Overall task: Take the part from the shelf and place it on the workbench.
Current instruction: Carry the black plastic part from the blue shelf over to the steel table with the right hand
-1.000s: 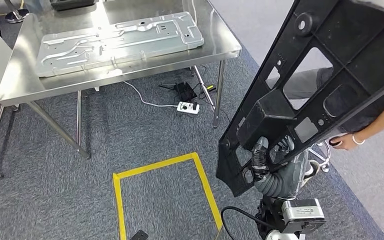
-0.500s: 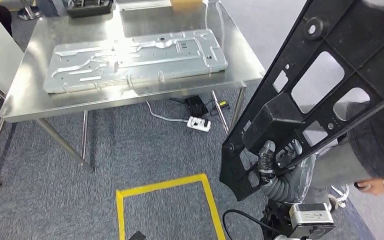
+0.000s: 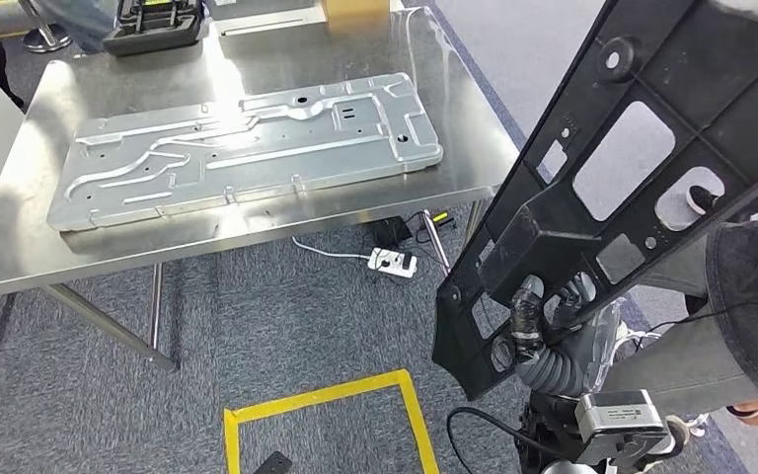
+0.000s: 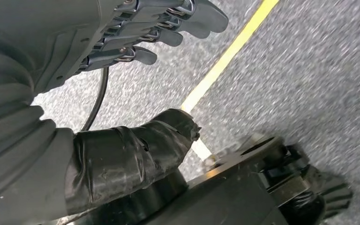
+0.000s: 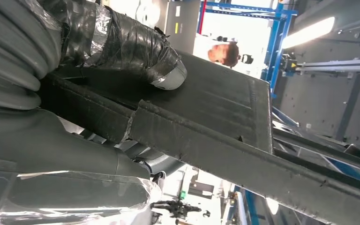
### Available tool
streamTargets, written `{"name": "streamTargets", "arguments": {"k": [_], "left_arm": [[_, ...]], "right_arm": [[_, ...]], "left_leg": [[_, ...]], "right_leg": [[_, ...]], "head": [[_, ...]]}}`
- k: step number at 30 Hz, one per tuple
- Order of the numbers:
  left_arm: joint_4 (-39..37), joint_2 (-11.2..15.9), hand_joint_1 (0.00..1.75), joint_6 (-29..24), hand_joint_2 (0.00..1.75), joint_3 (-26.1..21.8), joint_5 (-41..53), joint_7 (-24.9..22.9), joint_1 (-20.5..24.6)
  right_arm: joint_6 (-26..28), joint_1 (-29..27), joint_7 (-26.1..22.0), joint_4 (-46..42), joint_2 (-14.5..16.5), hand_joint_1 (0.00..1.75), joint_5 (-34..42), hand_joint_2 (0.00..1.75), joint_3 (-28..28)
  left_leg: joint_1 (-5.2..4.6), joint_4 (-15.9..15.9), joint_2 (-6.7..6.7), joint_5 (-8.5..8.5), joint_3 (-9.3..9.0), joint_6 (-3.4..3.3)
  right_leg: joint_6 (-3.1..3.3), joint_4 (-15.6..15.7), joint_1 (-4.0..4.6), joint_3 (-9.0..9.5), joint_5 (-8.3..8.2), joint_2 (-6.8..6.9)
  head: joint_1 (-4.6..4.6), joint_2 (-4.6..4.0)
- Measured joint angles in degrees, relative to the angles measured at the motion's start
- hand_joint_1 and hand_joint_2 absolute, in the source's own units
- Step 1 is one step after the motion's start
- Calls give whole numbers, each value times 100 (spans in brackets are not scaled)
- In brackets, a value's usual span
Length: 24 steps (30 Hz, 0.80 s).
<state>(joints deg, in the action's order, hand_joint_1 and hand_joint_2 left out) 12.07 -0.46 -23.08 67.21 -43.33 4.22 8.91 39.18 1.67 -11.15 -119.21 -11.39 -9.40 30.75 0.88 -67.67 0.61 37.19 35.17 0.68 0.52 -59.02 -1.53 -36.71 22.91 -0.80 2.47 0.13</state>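
One black part slants up-right from right hand.

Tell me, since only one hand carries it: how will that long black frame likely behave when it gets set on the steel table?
Probably stiff: the black frame holds its line, ribbed and full of cut-outs, so likely light for its length. The right hand grips near its lower end, so the long upper part may lever and swing. On the steel table, it could slide or strike the metal panel.

Right robot hand gripping, left robot hand empty
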Motion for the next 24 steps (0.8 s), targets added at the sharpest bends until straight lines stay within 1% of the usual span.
{"name": "streamTargets", "arguments": {"k": [1, 2, 3, 4, 5, 6, 7, 8, 9, 10, 11, 12, 13, 14, 15, 16, 17, 18, 19, 20, 21, 22, 23, 24], "left_arm": [[0, 0, 0, 0, 175, 0, -1, -1, -2], [0, 1, 0, 0, 175, 0, -1, -2, -1], [0, 1, 0, 0, 175, 0, -3, -3, -1], [0, 1, 0, 0, 175, 0, -4, -5, -3], [0, 1, 0, 0, 175, 0, -4, -5, -2], [0, 1, 0, 0, 175, 0, -5, -6, -2], [0, 1, 0, 0, 175, 0, -4, -5, -2], [0, 1, 0, 0, 175, 0, -2, -5, 3], [0, 2, 0, 1, 175, 0, -1, -5, 7], [0, 2, 0, 3, 175, 0, -1, -5, 8], [0, 3, 0, 8, 175, 0, -3, -6, 8], [0, 3, 0, 14, 175, 0, -5, -7, 6], [0, 3, 0, 19, 175, 0, -8, -7, 3], [0, 3, 0, 23, 175, 0, -11, -7, 1], [0, 3, 0, 24, 175, 0, -15, -7, 1], [1, -1, 0, 25, 175, 0, -19, -7, 3], [1, -4, 0, 26, 175, 0, -22, -7, 9], [2, -8, 0, 26, 175, 0, -24, -7, 15], [2, -11, 0, 27, 175, 0, -24, -7, 18], [2, -10, 0, 28, 175, 0, -23, -7, 17], [2, -9, 0, 29, 175, 0, -23, -7, 11], [1, -4, 0, 30, 175, 0, -23, -7, 1], [1, 1, 0, 31, 175, 0, -24, -7, -3], [0, 6, 0, 31, 175, 0, -25, -6, 1]], "right_arm": [[0, 2, 0, 0, 0, 175, 1, 175, 0], [-1, 0, 1, 0, 0, 175, 2, 175, 0], [-1, 1, 3, 0, -1, 175, 4, 175, 0], [-1, 0, 5, 1, -1, 175, 5, 175, 0], [-1, -2, 8, 1, -1, 175, 6, 175, 0], [0, -2, 10, 1, -1, 175, 7, 175, 0], [1, -4, 11, 1, -2, 175, 7, 175, 0], [1, -2, 10, 0, -3, 175, 7, 175, 0], [1, -1, 10, 0, -5, 175, 5, 175, 0], [1, 0, 11, 1, -6, 175, 4, 175, 0], [1, -1, 13, 1, -6, 175, 2, 175, 0], [1, -4, 15, 2, -6, 175, -1, 175, 0], [1, -6, 19, 2, -6, 175, -3, 175, 0], [2, -8, 21, 2, -6, 175, -5, 175, 0], [2, -8, 23, 2, -6, 175, -8, 175, 0], [3, -6, 26, 2, -9, 175, -10, 175, 0], [4, -6, 28, 2, -13, 175, -14, 175, 0], [4, -4, 30, 2, -16, 175, -20, 175, 0], [5, -5, 32, 1, -20, 175, -28, 175, 0], [5, -6, 34, 1, -22, 175, -37, 175, 0], [5, -6, 34, 2, -24, 175, -45, 175, 0], [5, -5, 35, 2, -25, 175, -52, 175, 0], [5, -2, 36, 2, -27, 175, -60, 175, 0], [5, 0, 37, 1, -27, 175, -67, 175, 0]], "left_leg": [[9, 351, -19, -371, -49, -3], [2, 632, -37, -660, -91, -14], [-9, 811, -49, -873, -115, -38], [-25, 873, -52, -968, -119, -72], [-43, 871, -46, -960, -120, -110], [-36, 891, -38, -1011, -140, -159], [-32, 921, -35, -1045, -168, -199], [-26, 952, -34, -1062, -197, -238], [-22, 979, -33, -1071, -225, -275], [-36, 985, -25, -1062, -241, -300], [-51, 982, -9, -1048, -251, -327], [-67, 978, 16, -1033, -260, -345], [-82, 975, 51, -1015, -274, -356], [-94, 970, 98, -995, -295, -360], [-101, 964, 153, -972, -323, -358], [-101, 958, 207, -945, -348, -352], [-106, 943, 266, -919, -357, -337], [-103, 932, 318, -900, -352, -318], [-95, 925, 363, -889, -334, -295], [-88, 929, 411, -886, -320, -266], [-85, 944, 452, -882, -315, -236], [-88, 932, 438, -861, -314, -204], [-94, 846, 379, -800, -277, -169], [-98, 640, 284, -690, -175, -135]], "right_leg": [[-29, -10, -8, 62, 48, 1], [-62, -18, -11, 104, 85, -2], [-99, -21, -10, 126, 112, -4], [-140, -19, -8, 134, 130, -6], [-184, -8, -4, 139, 141, -9], [-226, 1, -7, 142, 156, -5], [-257, -24, -8, 137, 191, 3], [-275, -139, -8, 91, 275, 13], [-281, -380, -8, -18, 415, 23], [-280, -725, -2, -181, 586, 32], [-280, -1123, 3, -380, 752, 34], [-279, -1441, 8, -553, 845, 35], [-274, -1586, 13, -645, 836, 35], [-260, -1512, 19, -627, 718, 32], [-236, -1218, 29, -498, 511, 12], [-198, -826, 39, -320, 309, -70], [-163, -458, 45, -139, 171, -159], [-139, -198, 50, -12, 108, -230], [-122, -70, 58, 53, 118, -278], [-114, -31, 68, 85, 145, -251], [-103, 1, 58, 106, 153, -205], [-86, 45, 45, 145, 157, -155], [-66, 89, 24, 191, 161, -100], [-47, 129, 1, 238, 166, -38]], "head": [[1, 0], [5, 0], [7, 0], [10, 0], [13, 0], [10, 0], [8, 0], [5, 0], [0, 0], [-2, 0], [-1, 0], [-1, 0], [1, 0], [2, 0], [0, 0], [0, 0], [5, 0], [5, 0], [7, 0], [7, 0], [6, 0], [6, 0], [20, 0], [36, 0]]}}
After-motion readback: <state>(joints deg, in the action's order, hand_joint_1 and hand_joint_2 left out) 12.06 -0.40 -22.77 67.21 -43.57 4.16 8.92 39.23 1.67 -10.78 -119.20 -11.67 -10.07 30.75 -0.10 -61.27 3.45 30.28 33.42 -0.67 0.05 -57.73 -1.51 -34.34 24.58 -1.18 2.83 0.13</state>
